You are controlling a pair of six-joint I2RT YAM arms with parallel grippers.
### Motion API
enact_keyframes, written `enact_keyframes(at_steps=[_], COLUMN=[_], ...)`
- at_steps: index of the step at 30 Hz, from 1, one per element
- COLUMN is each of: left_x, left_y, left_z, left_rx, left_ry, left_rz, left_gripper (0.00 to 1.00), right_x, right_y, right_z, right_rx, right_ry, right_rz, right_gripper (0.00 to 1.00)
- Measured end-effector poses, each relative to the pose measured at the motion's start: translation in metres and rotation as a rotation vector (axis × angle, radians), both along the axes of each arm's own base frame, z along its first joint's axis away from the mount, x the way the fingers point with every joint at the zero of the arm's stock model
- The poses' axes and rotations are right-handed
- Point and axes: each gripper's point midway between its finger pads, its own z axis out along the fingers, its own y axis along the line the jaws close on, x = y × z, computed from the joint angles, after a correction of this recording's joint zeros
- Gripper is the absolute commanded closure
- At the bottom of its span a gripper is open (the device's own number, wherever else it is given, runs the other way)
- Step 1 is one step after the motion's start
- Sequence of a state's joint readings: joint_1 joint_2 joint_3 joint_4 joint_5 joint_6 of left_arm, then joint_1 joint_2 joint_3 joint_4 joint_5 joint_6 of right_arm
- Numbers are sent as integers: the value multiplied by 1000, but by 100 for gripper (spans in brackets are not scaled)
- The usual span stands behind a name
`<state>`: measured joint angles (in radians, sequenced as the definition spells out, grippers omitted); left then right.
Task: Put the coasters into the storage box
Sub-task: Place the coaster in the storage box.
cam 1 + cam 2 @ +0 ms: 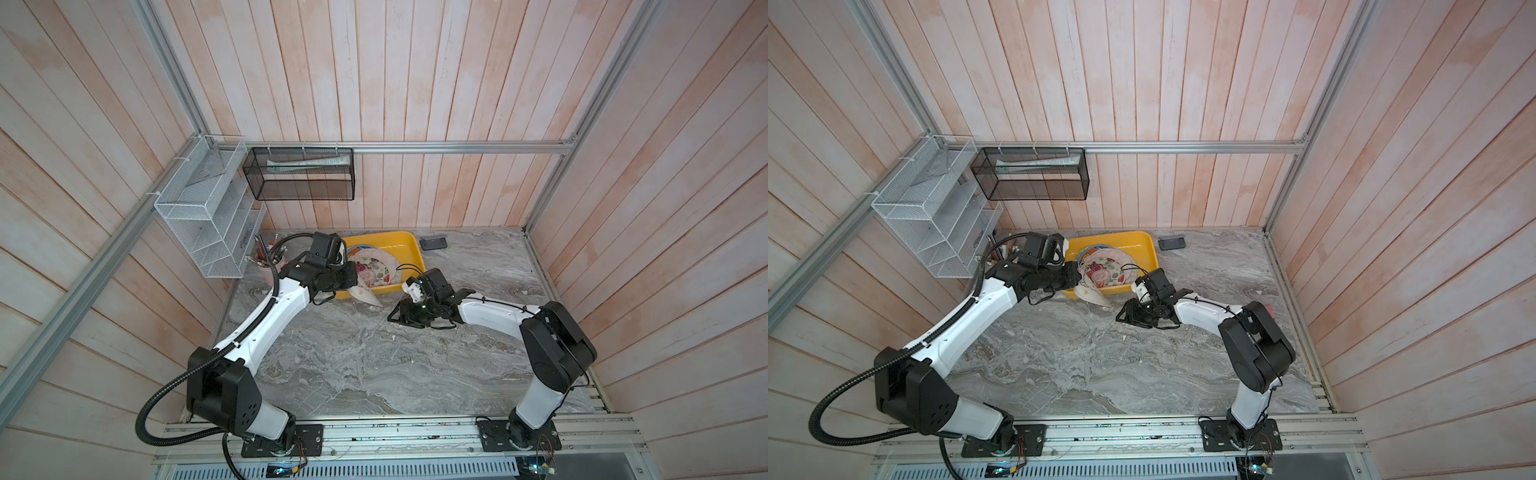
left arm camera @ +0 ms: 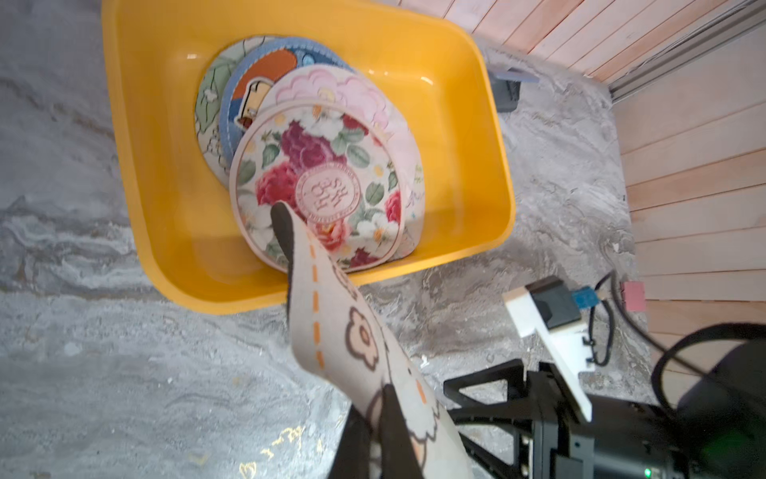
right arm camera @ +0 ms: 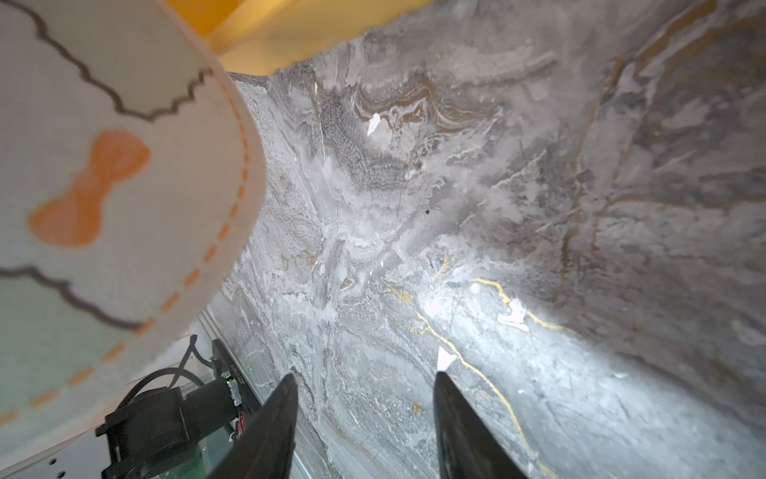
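left gripper pinches a cream coaster across the storage box near rim; right gripper gapes empty above the tabletop.

Coasters in the storage box

We see only slivers of the lower coasters in the yellow box, since the floral coaster covers them. In the right wrist view the cream coaster is blurred and cut off at the edge. The small dark thing beyond the box is too small for us to identify.
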<state>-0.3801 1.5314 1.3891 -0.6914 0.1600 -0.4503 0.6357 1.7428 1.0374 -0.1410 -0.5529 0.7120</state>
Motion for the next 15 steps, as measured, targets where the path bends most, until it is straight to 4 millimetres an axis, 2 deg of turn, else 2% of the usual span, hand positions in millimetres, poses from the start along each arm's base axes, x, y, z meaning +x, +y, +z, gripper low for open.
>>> enact_keyframes(at_steps=[7, 12, 15], left_x=[56, 91, 105], left_y=[-27, -47, -57], left_z=[16, 16, 11], left_rx=[-8, -26, -43], left_ry=[-62, -94, -104], left_rz=[-55, -89, -106], left_gripper=[100, 100, 100], right_x=[5, 10, 12], right_y=[-9, -15, -20], right_z=[5, 13, 17], right_rx=[17, 31, 38], right_ry=[-6, -23, -33], right_rz=[-37, -57, -70], right_gripper=[46, 46, 46])
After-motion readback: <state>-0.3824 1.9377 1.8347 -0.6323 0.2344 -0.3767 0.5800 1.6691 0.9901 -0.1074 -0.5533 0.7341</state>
